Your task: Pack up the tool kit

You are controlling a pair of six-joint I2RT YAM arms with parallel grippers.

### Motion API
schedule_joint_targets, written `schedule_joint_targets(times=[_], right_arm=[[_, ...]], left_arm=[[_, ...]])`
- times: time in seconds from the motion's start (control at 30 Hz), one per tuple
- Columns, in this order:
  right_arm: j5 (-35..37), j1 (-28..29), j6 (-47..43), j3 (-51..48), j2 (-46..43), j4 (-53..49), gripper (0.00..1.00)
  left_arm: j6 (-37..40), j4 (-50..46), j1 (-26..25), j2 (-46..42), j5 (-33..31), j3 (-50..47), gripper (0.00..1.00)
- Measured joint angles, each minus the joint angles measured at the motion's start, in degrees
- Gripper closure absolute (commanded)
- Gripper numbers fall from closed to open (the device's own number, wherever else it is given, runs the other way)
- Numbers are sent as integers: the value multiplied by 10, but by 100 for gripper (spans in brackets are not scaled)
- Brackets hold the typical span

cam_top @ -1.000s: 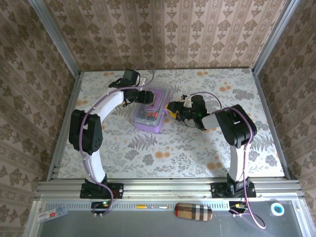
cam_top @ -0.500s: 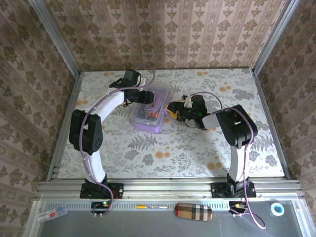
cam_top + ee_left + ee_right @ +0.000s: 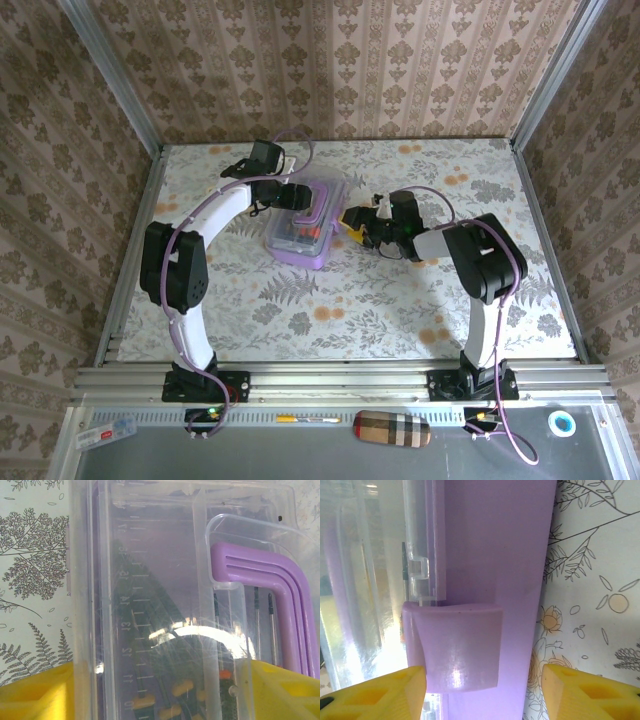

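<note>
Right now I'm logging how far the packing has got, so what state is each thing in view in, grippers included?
tool kit box: upright, lid on.
clear lid: down over the box.
purple handle: folded flat against the lid.
side latch: cannot tell whether it is snapped shut.
tools: inside, seen through the lid.
left gripper: closed on the lid.
right gripper: open, straddling the latch.

Black-and-white arms point(image 3: 190, 320), purple cables point(image 3: 212, 205), yellow fingertips point(image 3: 375, 692)

Floral-print table point(image 3: 400, 300) inside damask-papered walls point(image 3: 340, 70), aluminium corner posts point(image 3: 113, 75), dark grey ledge point(image 3: 300, 455) at the near edge.
</note>
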Motion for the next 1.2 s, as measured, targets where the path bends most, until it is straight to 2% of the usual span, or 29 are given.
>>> schedule_joint_targets(times=[0.1, 0.23, 0.3, 0.37, 0.57, 0.87, 1.2], right_arm=[[0, -5, 0, -5, -12, -1, 45], [2, -8, -2, -9, -25, -3, 81], [2, -9, -1, -9, -26, -5, 91], [5, -9, 2, -10, -26, -6, 96], [9, -5, 5, -9, -26, -10, 98], [9, 13, 23, 20, 25, 3, 97], [9, 13, 35, 23, 33, 7, 96]], left_arm=[[0, 0, 0, 0, 0, 0, 70], [0, -4, -1, 2, 0, 3, 70], [0, -4, -1, 2, 0, 4, 70], [0, -4, -2, 2, -2, 4, 70], [0, -4, -4, 2, -6, 4, 70], [-1, -4, -12, 2, -17, 4, 71], [-1, -4, -23, 5, -39, 8, 72]])
